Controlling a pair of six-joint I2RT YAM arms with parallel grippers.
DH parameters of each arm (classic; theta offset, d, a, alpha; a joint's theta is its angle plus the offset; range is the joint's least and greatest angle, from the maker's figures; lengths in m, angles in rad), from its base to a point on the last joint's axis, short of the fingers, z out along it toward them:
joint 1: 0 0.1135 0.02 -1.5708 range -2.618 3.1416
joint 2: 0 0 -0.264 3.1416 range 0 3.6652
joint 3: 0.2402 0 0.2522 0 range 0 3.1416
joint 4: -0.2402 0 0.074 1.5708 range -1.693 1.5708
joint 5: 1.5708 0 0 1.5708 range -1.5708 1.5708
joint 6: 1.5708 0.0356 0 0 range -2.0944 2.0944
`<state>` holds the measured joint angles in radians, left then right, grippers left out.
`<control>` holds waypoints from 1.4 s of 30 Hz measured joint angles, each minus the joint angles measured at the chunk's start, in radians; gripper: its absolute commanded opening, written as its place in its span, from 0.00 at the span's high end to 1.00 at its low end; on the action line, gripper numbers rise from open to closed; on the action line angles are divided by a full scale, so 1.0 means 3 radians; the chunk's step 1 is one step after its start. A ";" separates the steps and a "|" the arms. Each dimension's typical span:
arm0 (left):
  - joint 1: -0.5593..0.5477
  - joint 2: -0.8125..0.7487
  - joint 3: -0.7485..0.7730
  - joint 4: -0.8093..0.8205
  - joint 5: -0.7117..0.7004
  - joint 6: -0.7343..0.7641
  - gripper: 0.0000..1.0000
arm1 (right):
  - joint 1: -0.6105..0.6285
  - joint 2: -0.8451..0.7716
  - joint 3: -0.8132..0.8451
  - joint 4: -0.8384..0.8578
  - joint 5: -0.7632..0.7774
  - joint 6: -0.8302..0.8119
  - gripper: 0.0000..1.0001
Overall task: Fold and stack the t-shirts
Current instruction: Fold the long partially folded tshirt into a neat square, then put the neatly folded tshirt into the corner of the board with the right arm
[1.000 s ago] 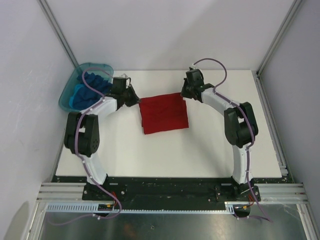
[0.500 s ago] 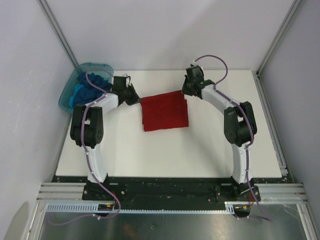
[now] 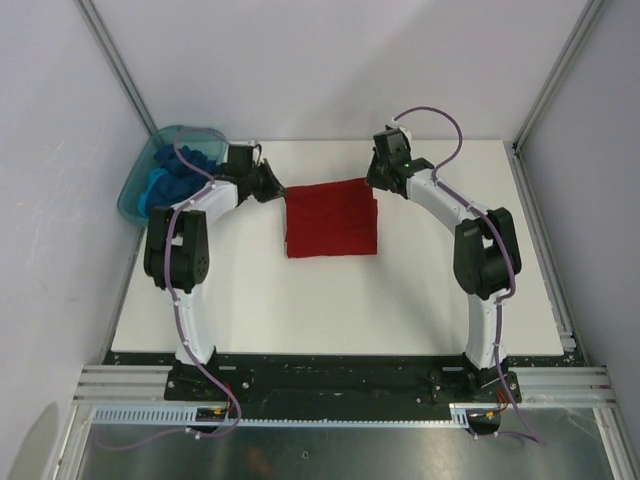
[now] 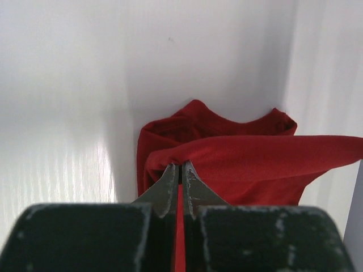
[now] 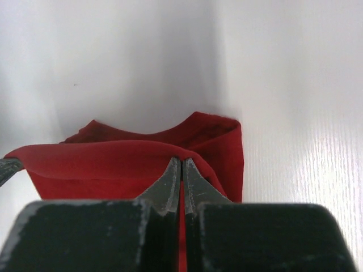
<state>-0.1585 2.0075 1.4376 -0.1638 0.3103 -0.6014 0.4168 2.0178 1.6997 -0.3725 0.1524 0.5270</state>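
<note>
The left hand [image 4: 181,165] is pinched shut on one corner of the red t-shirt [image 3: 330,220] and the right hand [image 5: 181,160] on the opposite corner. The edge hangs stretched between them, and the rest lies folded on the bench [image 3: 430,290] just ahead of and below the fingertips. Each grip takes only a thin bite of cloth. If one slips, or the hands travel unevenly, the fold would likely land skewed or fall open. Each hand may hold only the upper layer, though that is hard to tell. The blue t-shirts [image 3: 185,170] sit in the tub [image 3: 135,195] just to the left of the left hand.
</note>
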 measured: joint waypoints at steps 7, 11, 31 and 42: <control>0.0014 0.0366 0.0369 0.0003 0.0039 0.0083 0.36 | -0.0164 0.0600 0.0479 -0.0104 0.0004 -0.0024 0.46; 0.0028 0.0306 0.0350 -0.0015 0.0022 0.0139 0.37 | -0.0270 0.0786 0.0767 -0.0357 0.0015 -0.0081 0.48; -0.0860 -0.0500 -0.0629 0.0028 0.0214 -0.0034 0.90 | 0.0189 -0.0412 -0.1128 -0.0062 -0.0568 0.0456 0.80; -0.1015 -0.0086 -0.0629 0.0088 0.0281 -0.0155 0.89 | 0.0173 -0.0412 -0.1570 0.0144 -0.0727 0.0654 0.79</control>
<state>-0.4629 1.9816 1.2488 -0.1375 0.3946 -0.6479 0.4686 1.8942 1.2285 -0.3294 -0.0658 0.7231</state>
